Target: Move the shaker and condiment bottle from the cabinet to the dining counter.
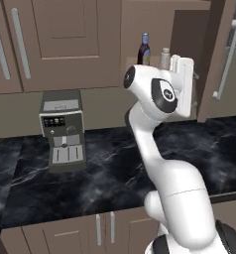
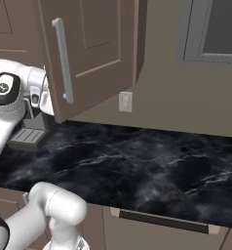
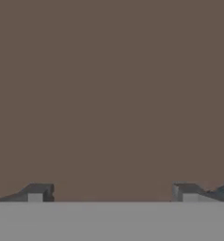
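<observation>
The cabinet [image 1: 154, 20] stands open, its door [image 1: 224, 59] swung out to the right. On its shelf are the dark condiment bottle [image 1: 144, 49] with a blue-grey cap and, just right of it, the small pale shaker [image 1: 164, 57]. My white hand [image 1: 182, 79] is raised at the cabinet's mouth, directly in front of and slightly below the shaker, partly covering it. In the hand view my gripper [image 3: 111, 193] is open, with nothing between its fingertips [image 3: 38, 192], and faces a plain brown cabinet surface [image 3: 112, 94]. The dining counter is out of view.
A grey coffee machine [image 1: 63, 129] stands on the narrow black marble worktop [image 1: 105, 168] to the left of my arm. The open door with its long handle [image 2: 63, 61] hangs just right of my hand. A wall outlet [image 2: 125, 101] and a window [image 2: 215, 29] are further right.
</observation>
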